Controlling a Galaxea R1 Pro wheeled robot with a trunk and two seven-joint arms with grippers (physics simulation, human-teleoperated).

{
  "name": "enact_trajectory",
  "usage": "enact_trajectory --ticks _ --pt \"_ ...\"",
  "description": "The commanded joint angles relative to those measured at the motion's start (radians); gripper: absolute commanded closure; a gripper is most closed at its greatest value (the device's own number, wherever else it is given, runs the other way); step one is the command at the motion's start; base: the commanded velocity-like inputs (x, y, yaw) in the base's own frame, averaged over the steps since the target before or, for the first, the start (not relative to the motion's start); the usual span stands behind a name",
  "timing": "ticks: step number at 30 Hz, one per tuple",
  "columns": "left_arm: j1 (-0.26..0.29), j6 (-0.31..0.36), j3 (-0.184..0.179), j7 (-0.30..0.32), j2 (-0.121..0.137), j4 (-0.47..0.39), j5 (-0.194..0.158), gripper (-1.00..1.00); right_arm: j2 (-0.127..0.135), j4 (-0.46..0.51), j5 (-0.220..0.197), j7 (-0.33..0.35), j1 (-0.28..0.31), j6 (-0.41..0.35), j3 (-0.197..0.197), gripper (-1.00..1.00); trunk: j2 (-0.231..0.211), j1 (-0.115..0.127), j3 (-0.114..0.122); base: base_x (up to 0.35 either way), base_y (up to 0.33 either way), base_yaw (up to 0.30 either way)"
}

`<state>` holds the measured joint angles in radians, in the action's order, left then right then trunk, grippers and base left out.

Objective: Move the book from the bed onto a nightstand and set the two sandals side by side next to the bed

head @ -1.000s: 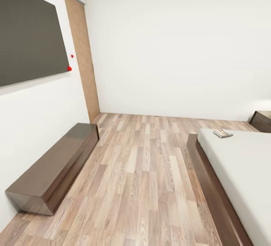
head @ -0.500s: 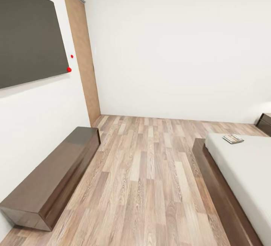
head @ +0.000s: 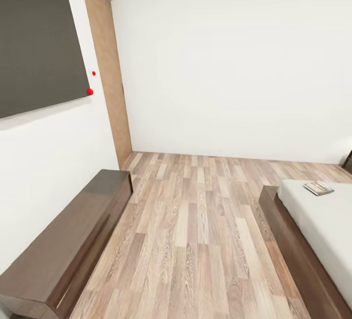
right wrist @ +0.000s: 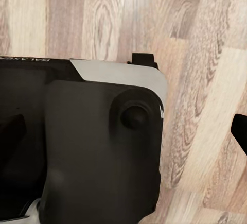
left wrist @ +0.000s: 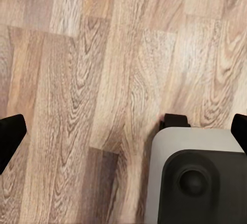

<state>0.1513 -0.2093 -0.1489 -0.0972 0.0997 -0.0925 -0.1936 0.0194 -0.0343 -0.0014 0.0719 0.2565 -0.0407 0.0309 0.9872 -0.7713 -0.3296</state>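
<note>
Head view: bedroom with wood-plank floor (head: pixel 200 241), white walls, brown door (head: pixel 108 65) in the far left corner. Dark panel (head: pixel 39 50) on the left wall with two red dots beside it. Low dark brown cabinet (head: pixel 63 245) runs along that wall.

Bed (head: pixel 318 231) at right edge, dark wood base, light-grey mattress. Book (head: pixel 318 188) lies flat on the mattress near its far corner. Sliver of nightstand (head: pixel 349 161) at far right past the bed.

Left wrist view: left gripper (left wrist: pixel 123 131) spread wide, black fingertips (left wrist: pixel 10 134) at opposite frame edges, nothing between them, bare floor under it; grey-and-black robot base (left wrist: pixel 198 177) just beside. Right wrist view: right gripper (right wrist: pixel 128 128) also spread, empty, hanging over the robot base and floor. Book well apart from both grippers.
</note>
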Motion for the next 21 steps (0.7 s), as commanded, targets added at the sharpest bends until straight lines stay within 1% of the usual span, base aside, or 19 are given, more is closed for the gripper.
enact_trajectory --ticks 1,8,21 --pt "0.001 -0.003 -0.01 -0.003 0.0 0.0 -0.009 -1.0 0.0 -0.001 0.0 0.003 0.001 -0.001 0.003 -1.0 0.001 -0.001 -0.001 0.31 0.167 -0.037" --pt "0.001 -0.002 -0.02 -0.003 0.0 0.001 -0.007 -1.0 -0.001 0.001 0.0 0.003 0.001 -0.001 0.004 -1.0 0.001 -0.001 -0.001 0.314 0.15 -0.15" --pt "0.001 -0.003 -0.025 -0.004 0.0 0.002 -0.006 -1.0 -0.001 -0.002 0.0 0.003 0.001 -0.001 0.004 -1.0 0.001 -0.001 -0.001 0.319 0.128 -0.254"
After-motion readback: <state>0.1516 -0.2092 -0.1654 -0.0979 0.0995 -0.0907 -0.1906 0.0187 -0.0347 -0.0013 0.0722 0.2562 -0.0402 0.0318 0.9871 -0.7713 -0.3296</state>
